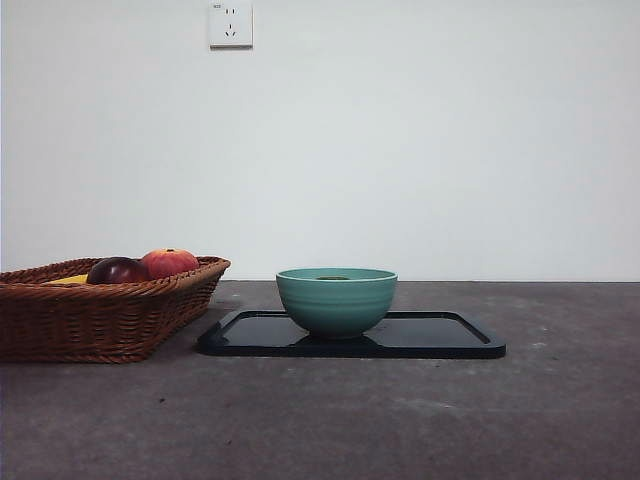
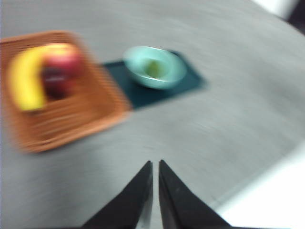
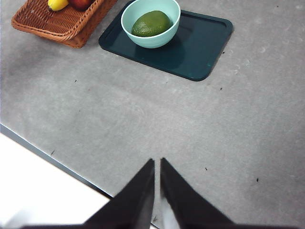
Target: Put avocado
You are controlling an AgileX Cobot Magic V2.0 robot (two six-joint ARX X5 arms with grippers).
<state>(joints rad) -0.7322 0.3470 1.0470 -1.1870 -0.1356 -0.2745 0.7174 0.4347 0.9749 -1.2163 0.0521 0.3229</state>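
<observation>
The avocado (image 3: 151, 24) lies inside the teal bowl (image 3: 150, 22), which stands on the dark tray (image 3: 200, 47) beside the wicker basket (image 1: 100, 310). Left gripper (image 2: 155, 164) and right gripper (image 3: 157, 162) hang well back over the table, jaws pressed together, holding nothing. Little risk remains: only a careless sweep could knock the bowl

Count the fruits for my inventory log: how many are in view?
4: the avocado in the bowl; a banana, a red-orange fruit and a dark red fruit in the basket. More may be hidden.
</observation>
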